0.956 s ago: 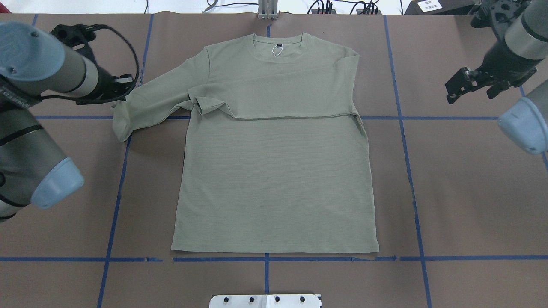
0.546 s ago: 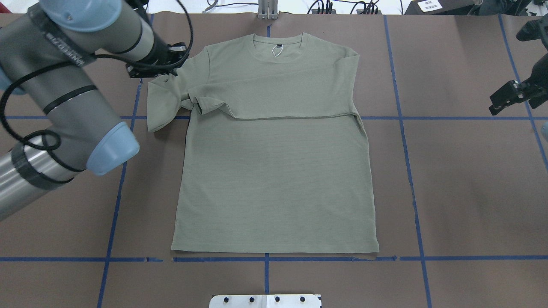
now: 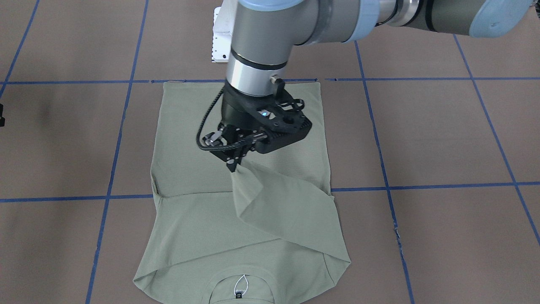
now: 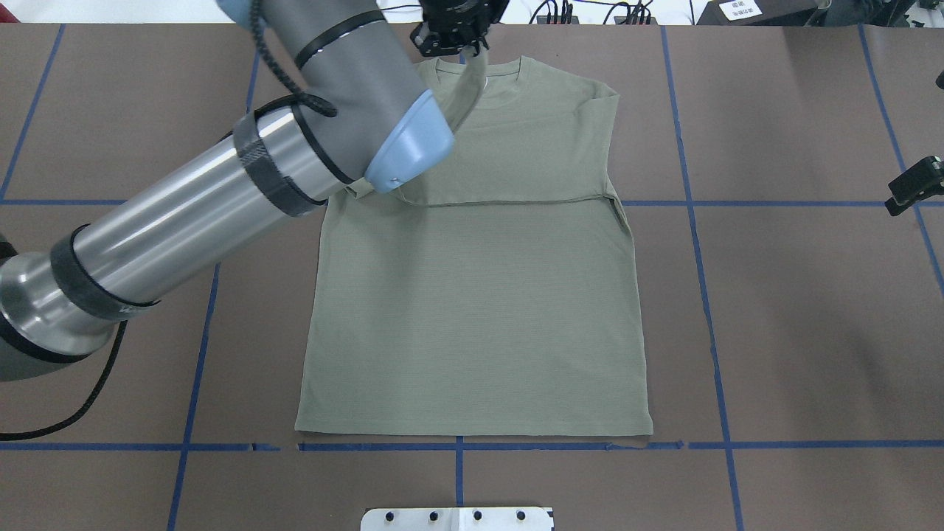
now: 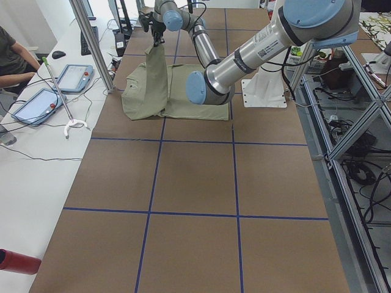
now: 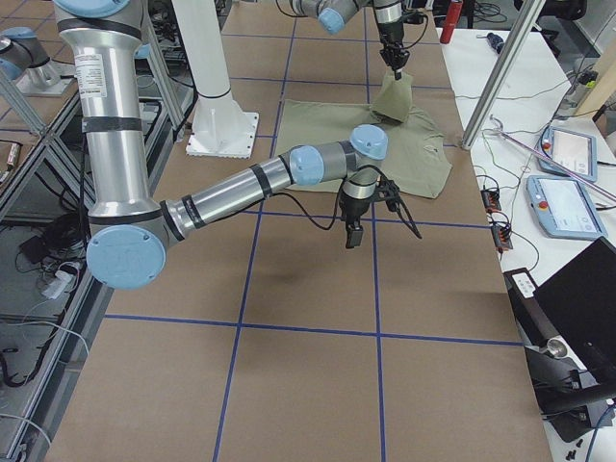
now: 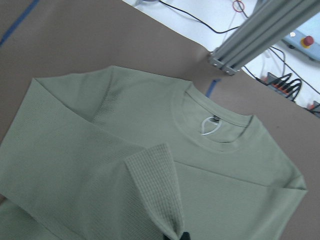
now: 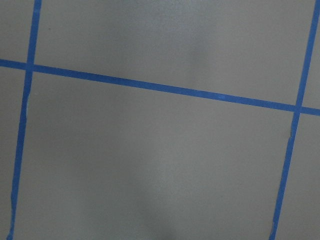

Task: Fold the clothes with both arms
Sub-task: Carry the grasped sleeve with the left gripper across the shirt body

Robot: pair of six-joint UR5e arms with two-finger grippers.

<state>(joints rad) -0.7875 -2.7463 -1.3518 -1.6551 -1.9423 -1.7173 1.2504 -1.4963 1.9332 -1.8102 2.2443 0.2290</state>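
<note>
I've got the left gripper [image 3: 234, 164] pinched shut on the end of one sleeve [image 3: 278, 202], held up over the chest of the shirt [image 4: 472, 310], which lies flat mid-table [image 4: 796, 310]. The right gripper [image 4: 913, 186] hangs well aside; it's fully open

Left arm [image 4: 184, 199]: brushed-silver tubes, dark grey joint housings, light-blue caps [image 4: 410, 141], black bands at the joins, and small black lettering [image 5: 267, 46] on one link, unreadable. A black cable [image 3: 203, 121] loops by the wrist. Left gripper [image 3: 233, 164] is black, with an open-frame housing, round holes and a tiny blue light. Right arm [image 6: 226, 195] has the same silver, grey and light blue, plus black bands. Right gripper [image 6: 352, 237] is black. The pedestal [image 6: 202, 58] is white.
</note>
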